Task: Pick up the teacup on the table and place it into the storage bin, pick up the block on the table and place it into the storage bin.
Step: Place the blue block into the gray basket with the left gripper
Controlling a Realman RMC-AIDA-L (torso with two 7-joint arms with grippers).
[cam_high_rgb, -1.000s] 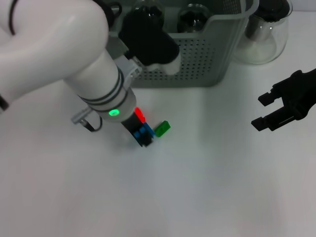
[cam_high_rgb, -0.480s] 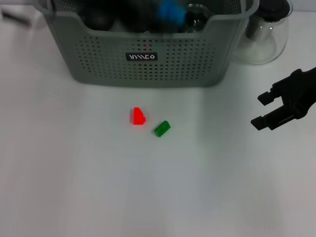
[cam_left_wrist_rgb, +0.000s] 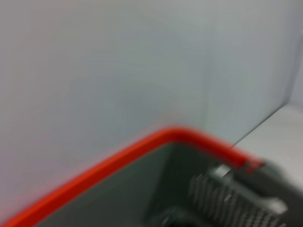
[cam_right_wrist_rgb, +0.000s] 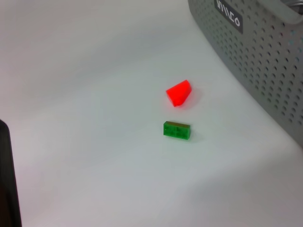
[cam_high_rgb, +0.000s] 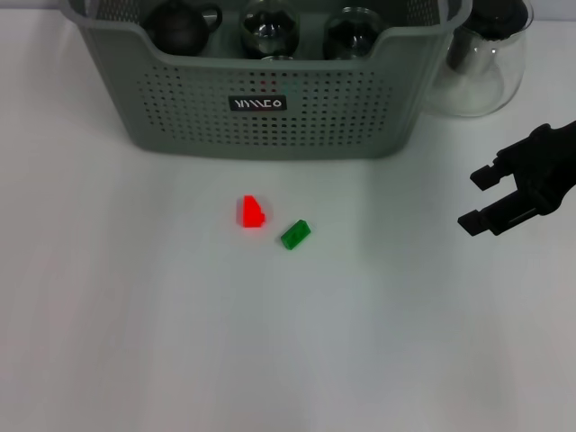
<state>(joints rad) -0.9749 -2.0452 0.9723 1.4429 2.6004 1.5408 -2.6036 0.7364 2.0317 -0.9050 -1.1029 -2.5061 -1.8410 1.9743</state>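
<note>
The grey-green storage bin (cam_high_rgb: 270, 108) with its black label stands at the back of the table; it also shows in the right wrist view (cam_right_wrist_rgb: 265, 61). Inside it are a dark teacup (cam_high_rgb: 180, 22) and two glass cups (cam_high_rgb: 268, 22). A red block (cam_high_rgb: 252, 212) and a green block (cam_high_rgb: 295, 234) lie side by side on the table in front of the bin, and both show in the right wrist view (cam_right_wrist_rgb: 179, 92) (cam_right_wrist_rgb: 177, 130). My right gripper (cam_high_rgb: 472, 202) is open and empty at the right, well apart from the blocks. My left gripper is out of view.
A clear glass pitcher (cam_high_rgb: 481, 63) stands right of the bin. The left wrist view shows only a blurred pale wall and a red-edged grey thing (cam_left_wrist_rgb: 142, 146). White tabletop (cam_high_rgb: 180, 342) lies around the blocks.
My left arm, which held a blue block beside the red and green ones, swung up over the bin and left the view. The blue block no longer shows. The right arm has not moved.
</note>
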